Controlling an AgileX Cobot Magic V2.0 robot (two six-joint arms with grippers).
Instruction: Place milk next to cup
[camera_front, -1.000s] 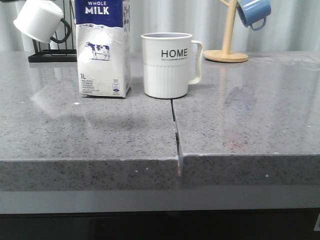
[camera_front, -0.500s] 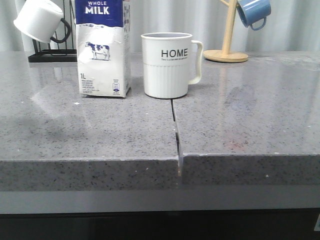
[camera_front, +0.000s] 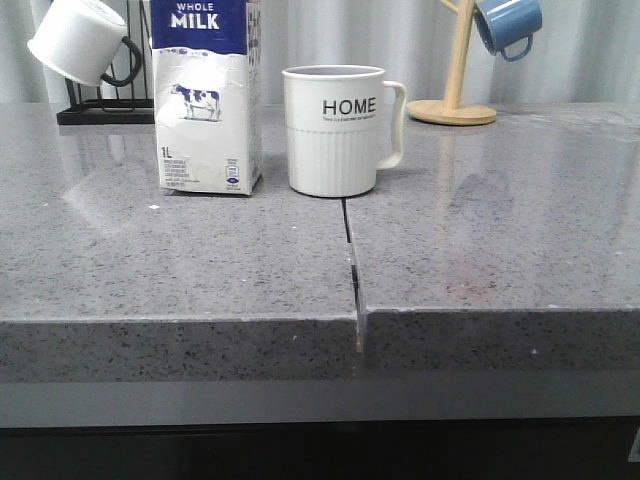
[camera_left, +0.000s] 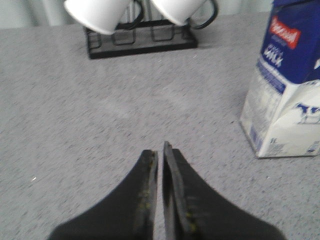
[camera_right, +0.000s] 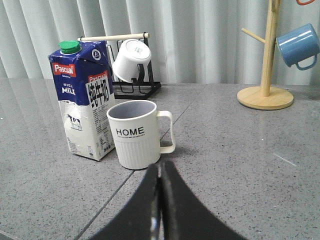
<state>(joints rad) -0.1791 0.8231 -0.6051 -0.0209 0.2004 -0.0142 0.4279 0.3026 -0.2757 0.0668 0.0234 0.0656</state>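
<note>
Your left end effector (camera_left: 161, 150) and right end effector (camera_right: 160, 170) are closed, holding nothing; milk (camera_front: 207, 95) stands just beside cup (camera_front: 336, 130) near the surface's (camera_front: 500, 240) far edge.

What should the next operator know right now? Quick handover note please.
Left gripper: shut, empty, over bare counter, away from the milk.
Right gripper: shut, empty, facing the cup.
Milk stands upright on the counter, just left of the cup, a narrow gap between them.
Done: milk sits next to cup.
Left: nothing apparent; maybe park the arms.
</note>
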